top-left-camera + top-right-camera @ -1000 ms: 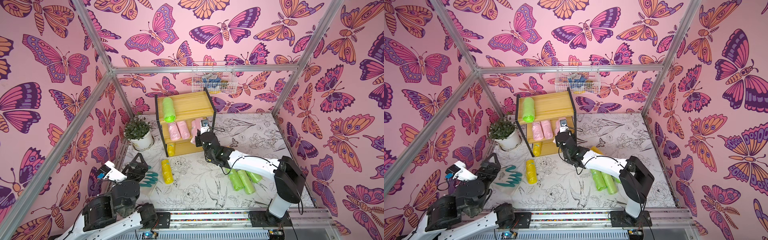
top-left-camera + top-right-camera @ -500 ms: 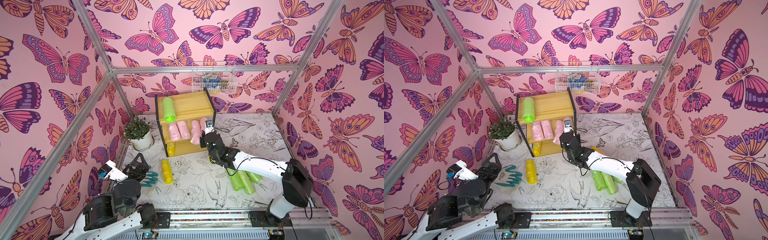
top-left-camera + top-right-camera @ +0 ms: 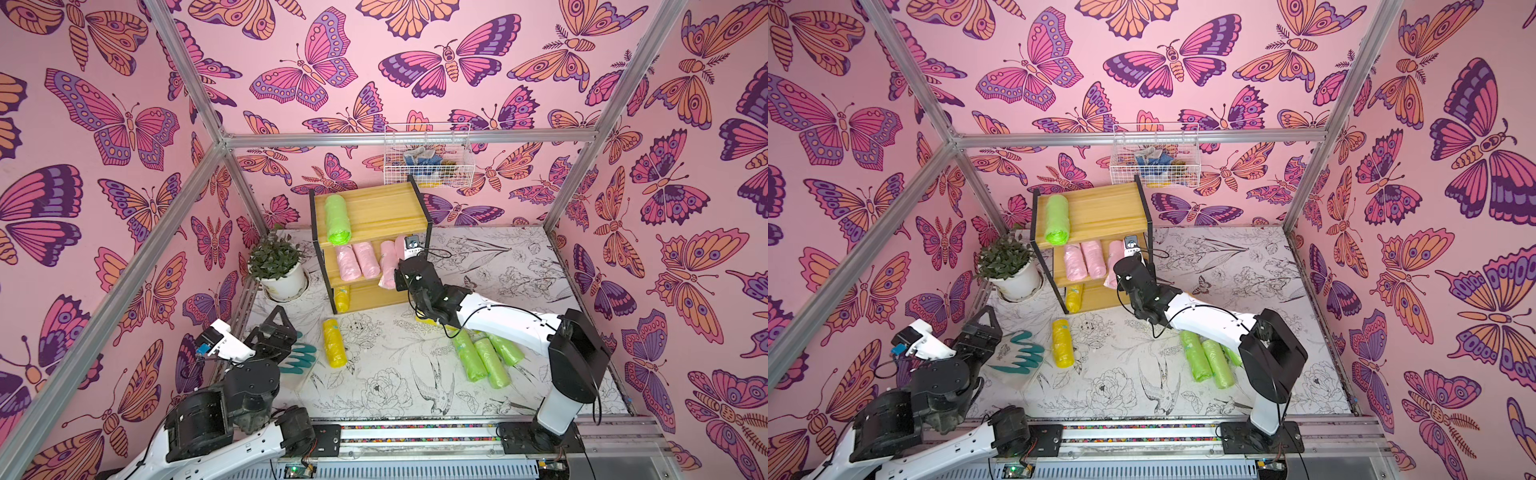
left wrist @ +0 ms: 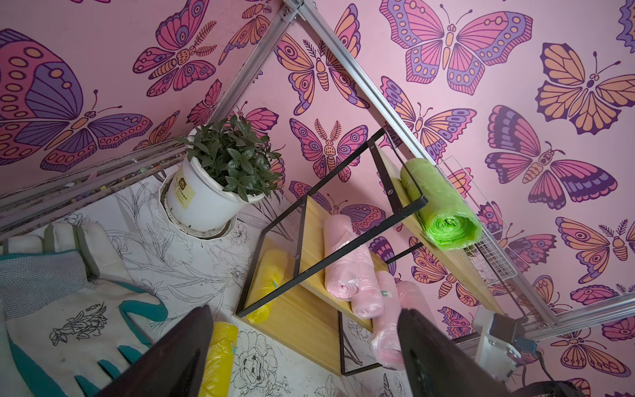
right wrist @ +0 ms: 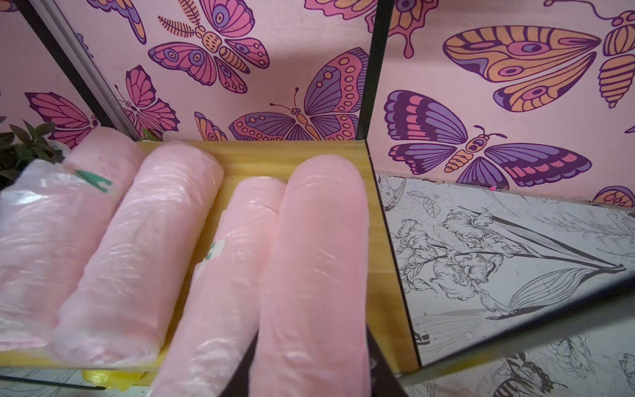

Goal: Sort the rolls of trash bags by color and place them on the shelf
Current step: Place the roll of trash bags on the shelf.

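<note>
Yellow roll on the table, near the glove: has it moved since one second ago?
No. The yellow roll lies where it did, beside the teal fingertips of the glove, in front of the shelf.

The right gripper [image 5: 312, 335] has been shifted slightly toward the right end of the shelf's [image 3: 370, 208] middle board [image 5: 261, 154]. The pink roll [image 3: 400, 244] clamped in it, hidden under the wrist a second ago, is now seen in a top view just beside the neighbouring pink roll [image 3: 387, 266]. The right elbow [image 3: 577, 353] was swung outward and has been drawn back. The left gripper's [image 4: 305, 330] jaws have been narrowed a little, yet are left wide apart.
</note>
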Robot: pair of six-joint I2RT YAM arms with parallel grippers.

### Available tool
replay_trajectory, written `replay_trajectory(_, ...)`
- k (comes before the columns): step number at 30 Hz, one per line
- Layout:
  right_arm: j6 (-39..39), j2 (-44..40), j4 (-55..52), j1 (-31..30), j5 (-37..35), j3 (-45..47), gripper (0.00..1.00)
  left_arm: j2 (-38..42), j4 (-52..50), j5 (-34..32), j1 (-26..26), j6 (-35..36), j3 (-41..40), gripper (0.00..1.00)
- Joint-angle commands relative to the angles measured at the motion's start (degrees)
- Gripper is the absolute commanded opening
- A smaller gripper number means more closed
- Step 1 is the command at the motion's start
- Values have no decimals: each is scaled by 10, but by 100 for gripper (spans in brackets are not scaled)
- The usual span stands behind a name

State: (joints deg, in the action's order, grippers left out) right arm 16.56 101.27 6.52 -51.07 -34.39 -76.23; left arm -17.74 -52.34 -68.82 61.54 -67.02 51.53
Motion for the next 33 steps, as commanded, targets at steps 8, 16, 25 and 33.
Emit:
replay_trajectory(8, 11, 48, -51, 5, 14, -92, 42, 6, 1, -6, 2, 17, -3, 90)
replay_trajectory(16, 23, 29, -71, 7, -9, -89, 68, 9, 1, -3, 2, 14, -7, 92)
replay_trajectory(25, 55, -1, -108, 9, -10, -88, 75, -6, 1, 13, 1, 18, -2, 93)
replay_trajectory(33, 90, -29, -124, 11, 45, -60, 77, -13, -5, 42, 2, 42, -5, 93)
